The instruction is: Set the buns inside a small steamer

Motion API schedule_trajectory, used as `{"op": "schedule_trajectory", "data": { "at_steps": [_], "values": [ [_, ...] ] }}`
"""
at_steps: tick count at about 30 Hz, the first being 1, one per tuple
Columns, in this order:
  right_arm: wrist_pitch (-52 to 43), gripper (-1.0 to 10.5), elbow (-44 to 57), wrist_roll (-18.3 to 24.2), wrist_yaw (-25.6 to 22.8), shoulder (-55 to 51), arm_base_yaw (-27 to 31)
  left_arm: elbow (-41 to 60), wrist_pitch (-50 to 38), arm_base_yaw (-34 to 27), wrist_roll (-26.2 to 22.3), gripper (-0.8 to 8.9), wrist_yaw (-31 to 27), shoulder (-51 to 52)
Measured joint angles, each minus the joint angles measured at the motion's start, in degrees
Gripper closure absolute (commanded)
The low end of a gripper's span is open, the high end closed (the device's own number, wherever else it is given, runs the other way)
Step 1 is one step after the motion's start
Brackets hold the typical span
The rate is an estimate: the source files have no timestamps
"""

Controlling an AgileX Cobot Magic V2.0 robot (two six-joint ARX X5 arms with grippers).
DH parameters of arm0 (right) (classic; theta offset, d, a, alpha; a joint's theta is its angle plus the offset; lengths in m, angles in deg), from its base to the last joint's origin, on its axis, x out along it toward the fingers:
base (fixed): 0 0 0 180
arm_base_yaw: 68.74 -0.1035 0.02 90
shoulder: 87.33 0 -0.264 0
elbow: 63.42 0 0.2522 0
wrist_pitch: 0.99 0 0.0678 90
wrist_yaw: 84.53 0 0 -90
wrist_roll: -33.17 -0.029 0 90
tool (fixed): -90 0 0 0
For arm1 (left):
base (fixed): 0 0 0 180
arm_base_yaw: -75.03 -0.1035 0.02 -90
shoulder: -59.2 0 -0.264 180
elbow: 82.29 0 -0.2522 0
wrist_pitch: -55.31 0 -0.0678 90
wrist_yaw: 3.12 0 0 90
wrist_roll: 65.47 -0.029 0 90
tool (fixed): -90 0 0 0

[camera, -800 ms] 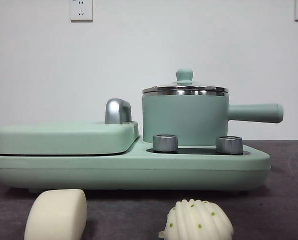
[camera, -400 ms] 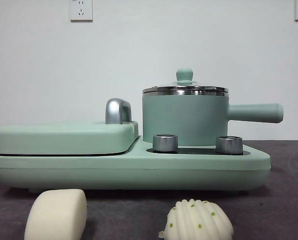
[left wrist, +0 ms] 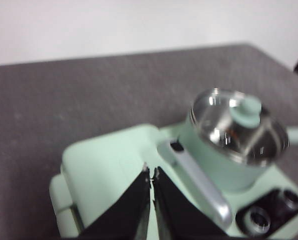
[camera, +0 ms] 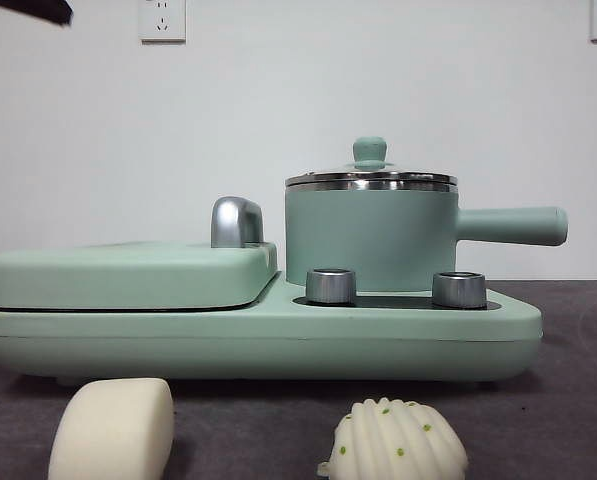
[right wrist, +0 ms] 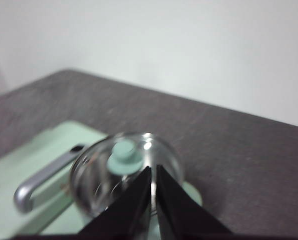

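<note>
Dark grey table [camera: 578, 400], white wall behind. Small steamer [right wrist: 126, 172], lid on: to the left of right gripper [right wrist: 152, 175], jaws pressed together. Left gripper [left wrist: 151, 175], jaws pressed together, above flat griddle lid [left wrist: 104, 170], steamer just beside. Smooth bun [camera: 113, 430] and ridged bun [camera: 398, 445]: on table, well apart from both grippers.
</note>
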Motion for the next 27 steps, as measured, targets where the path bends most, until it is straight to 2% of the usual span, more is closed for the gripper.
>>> {"op": "schedule_trajectory", "data": {
  "at_steps": [3,9,11,13,15,17,27],
  "values": [
    [2.08,9.3,0.0,4.33,-0.22,0.52,-3.19,-0.04,2.12,1.75,-3.63,8.03,0.0,-1.31],
    [10.54,9.3,0.0,11.1,-4.7,1.09,-8.52,-0.04,4.83,5.25,-10.34,8.0,0.04,-1.42],
    [13.0,9.3,0.0,12.39,-4.74,1.14,-9.16,-0.04,5.03,6.03,-11.52,7.58,0.04,-1.42],
    [13.51,8.2,0.0,13.55,-4.74,1.14,-9.31,-0.04,4.98,6.64,-11.96,6.58,0.04,-1.42],
    [13.14,6.9,0.0,14.36,-4.74,1.14,-9.4,-0.04,4.94,7.04,-12.09,5.71,0.04,-1.42],
    [13.05,6.4,0.0,14.51,-4.74,1.14,-9.4,-0.04,4.74,7.21,-12.17,5.63,0.04,-1.42],
    [13.33,6.4,0.0,14.82,-4.94,1.11,-9.4,-0.04,-0.15,9.84,-12.17,5.64,0.04,-1.88]
  ]
}}
